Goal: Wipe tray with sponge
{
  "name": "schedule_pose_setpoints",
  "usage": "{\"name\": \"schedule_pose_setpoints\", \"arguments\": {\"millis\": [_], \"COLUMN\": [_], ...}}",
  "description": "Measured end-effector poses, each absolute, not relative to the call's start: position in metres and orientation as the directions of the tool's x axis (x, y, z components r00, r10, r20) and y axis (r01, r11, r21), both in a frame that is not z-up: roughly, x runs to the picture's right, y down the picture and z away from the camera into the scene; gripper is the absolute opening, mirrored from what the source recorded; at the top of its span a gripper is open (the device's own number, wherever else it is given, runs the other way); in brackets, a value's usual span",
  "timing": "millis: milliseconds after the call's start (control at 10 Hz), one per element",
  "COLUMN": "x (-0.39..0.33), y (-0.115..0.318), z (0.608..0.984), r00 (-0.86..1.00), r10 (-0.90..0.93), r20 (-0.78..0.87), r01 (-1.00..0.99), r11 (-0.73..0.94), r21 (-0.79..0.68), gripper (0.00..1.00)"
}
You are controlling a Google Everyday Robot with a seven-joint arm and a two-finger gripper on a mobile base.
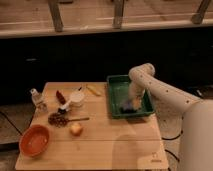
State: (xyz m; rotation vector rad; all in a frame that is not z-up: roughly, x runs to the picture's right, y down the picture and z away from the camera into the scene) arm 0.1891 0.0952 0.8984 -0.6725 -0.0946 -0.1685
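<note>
The green tray (116,92) sits at the right back of the wooden table. My white arm reaches from the right and bends down into the tray. My gripper (131,103) is low inside the tray near the middle of its front half. The blue sponge (127,107) is in the gripper, partly hidden by it.
An orange bowl (35,140) stands at the front left. A yellowish round fruit (76,129), a pile of dark nuts with a spoon (59,119), a white cup (77,98), a clear bottle (37,99) and a yellow item (94,90) lie on the left half of the table (115,145).
</note>
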Motion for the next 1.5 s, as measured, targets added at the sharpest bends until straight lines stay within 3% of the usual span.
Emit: {"name": "schedule_pose_setpoints", "arguments": {"millis": [400, 800, 1200, 1500], "x": [0.199, 0.199, 0.16, 0.176], "y": [0.1, 0.079, 0.085, 0.104], "z": [0.913, 0.923, 0.899, 0.886], "r00": [0.988, 0.986, 0.958, 0.957], "r10": [-0.109, -0.117, -0.156, -0.154], "r20": [0.113, 0.119, 0.241, 0.245], "r01": [0.156, 0.165, 0.27, 0.274], "r11": [0.759, 0.781, 0.776, 0.756], "r21": [-0.632, -0.602, -0.57, -0.595], "gripper": [0.0, 0.0, 0.0, 0.0]}}
